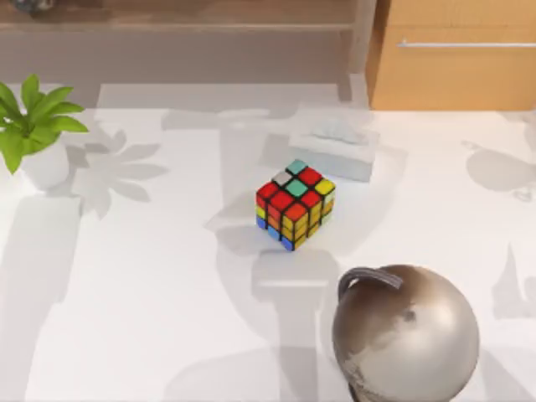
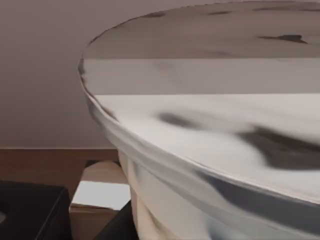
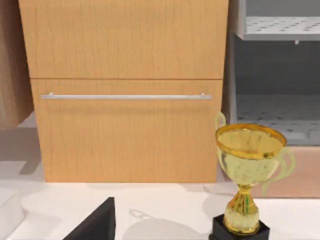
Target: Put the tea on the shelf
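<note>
Left wrist view: the tea [image 2: 210,150] sits directly before the camera, its round white lid uppermost and the pale beige cup wall below the rim. Dark parts of the left gripper [image 2: 30,212] lie at the cup's foot. Whether its jaws are clenched on the cup or released cannot be told. Behind the tea are a brown wooden surface and a plain grey wall; whether the cup rests on that surface cannot be told. Right wrist view: a dark part of the right gripper [image 3: 95,222] shows low in front, jaws' state not determinable. Beyond it a gold trophy [image 3: 248,170] stands on the white bench before the cabinet [image 3: 125,130]. Top view, nearest first: a globe [image 1: 406,335], a colour cube [image 1: 295,203], a tissue box [image 1: 335,146] just behind it, and a potted plant [image 1: 42,163] at the left on the bench [image 1: 126,293]. The shelf [image 1: 184,21] runs along the far edge.
</note>
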